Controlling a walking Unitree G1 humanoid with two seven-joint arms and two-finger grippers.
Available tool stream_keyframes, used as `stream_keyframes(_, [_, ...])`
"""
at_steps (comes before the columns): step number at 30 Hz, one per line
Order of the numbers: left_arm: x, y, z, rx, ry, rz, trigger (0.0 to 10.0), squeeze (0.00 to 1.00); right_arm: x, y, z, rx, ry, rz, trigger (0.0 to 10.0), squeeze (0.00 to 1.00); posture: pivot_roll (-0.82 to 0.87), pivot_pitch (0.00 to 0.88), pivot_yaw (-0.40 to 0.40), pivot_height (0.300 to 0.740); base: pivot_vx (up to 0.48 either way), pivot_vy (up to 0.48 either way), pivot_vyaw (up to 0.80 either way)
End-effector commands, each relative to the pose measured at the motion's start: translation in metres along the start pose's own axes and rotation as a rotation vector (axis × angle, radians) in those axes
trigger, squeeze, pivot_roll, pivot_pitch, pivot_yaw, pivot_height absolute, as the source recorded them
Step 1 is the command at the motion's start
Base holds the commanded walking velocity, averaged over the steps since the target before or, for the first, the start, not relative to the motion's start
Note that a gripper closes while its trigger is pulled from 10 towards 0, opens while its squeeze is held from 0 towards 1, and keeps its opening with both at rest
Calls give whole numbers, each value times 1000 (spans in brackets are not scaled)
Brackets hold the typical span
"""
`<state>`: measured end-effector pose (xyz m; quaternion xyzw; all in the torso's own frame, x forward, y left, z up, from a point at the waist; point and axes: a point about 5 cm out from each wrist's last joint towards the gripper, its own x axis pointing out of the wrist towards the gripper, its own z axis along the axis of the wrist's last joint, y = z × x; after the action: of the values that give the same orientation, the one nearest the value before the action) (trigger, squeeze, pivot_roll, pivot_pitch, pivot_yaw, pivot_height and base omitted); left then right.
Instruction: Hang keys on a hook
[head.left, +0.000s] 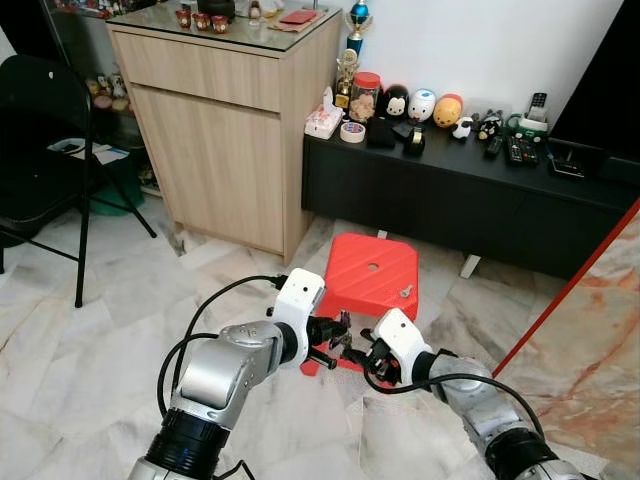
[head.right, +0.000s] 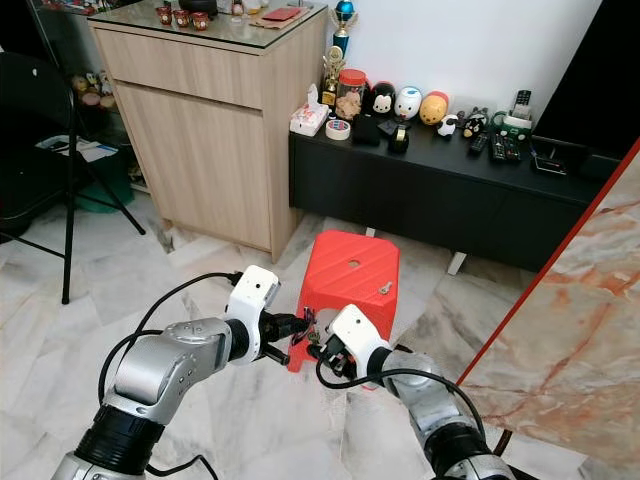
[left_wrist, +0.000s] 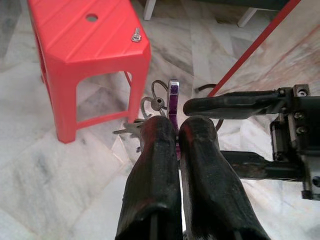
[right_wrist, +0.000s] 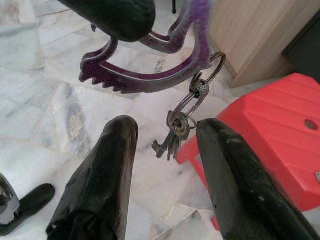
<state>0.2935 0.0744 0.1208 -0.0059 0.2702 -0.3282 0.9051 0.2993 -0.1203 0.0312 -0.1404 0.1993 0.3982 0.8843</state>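
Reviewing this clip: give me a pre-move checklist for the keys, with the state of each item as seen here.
1. Left gripper shut on the purple keychain: ok.
2. Keys hanging free below the ring, touching nothing: ok.
3. Right gripper open, its fingers either side of the keys, not yet closed: ok.
4. Red stool beyond both grippers, apart from them: ok.
5. Small metal piece lying on the stool top; whether it is the hook: cannot tell.
6. Hook to hang the keys on located: cannot tell.
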Motion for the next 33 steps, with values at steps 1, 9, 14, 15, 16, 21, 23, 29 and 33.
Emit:
stream_keyframes(1, [-2,-6,10,4,-33,-32,10000,0,1,-1,-1,-2,18,-9,10000,0,87,1,-97,740,0,0,0])
stream_keyframes(9, [-2,-8,12,1,-42,-45,10000,0,2,-2,-5,-10,39,-61,10000,0,86,1,-97,740,0,0,0])
stream_keyframes(14, [-2,-9,13,-1,-45,-50,10000,0,2,-3,-6,-2,44,-86,10000,0,87,1,-97,740,0,0,0])
stream_keyframes(15, [-2,-9,13,-3,-46,-51,10000,0,3,-3,-6,1,45,-93,10000,0,87,1,-97,740,0,0,0])
stream_keyframes(16, [-2,-9,14,-3,-48,-53,10000,0,3,-3,-6,5,44,-102,10000,0,89,2,-97,740,0,0,0])
stream_keyframes(21, [-3,-10,15,-3,-50,-57,10000,0,5,-2,-6,10,38,-127,10000,0,89,2,-97,740,0,0,0])
stream_keyframes(23, [-2,-10,15,-4,-51,-59,10000,0,6,-3,-5,18,22,-148,10000,0,89,2,-97,740,0,0,0])
stream_keyframes(29, [-3,-10,15,-5,-51,-61,10000,0,6,-7,-3,38,0,-188,10000,0,91,3,-96,740,0,0,0])
stream_keyframes(33, [-3,-11,14,-4,-49,-61,10000,0,4,-12,-1,38,-14,-216,10000,0,88,3,-97,740,0,0,0])
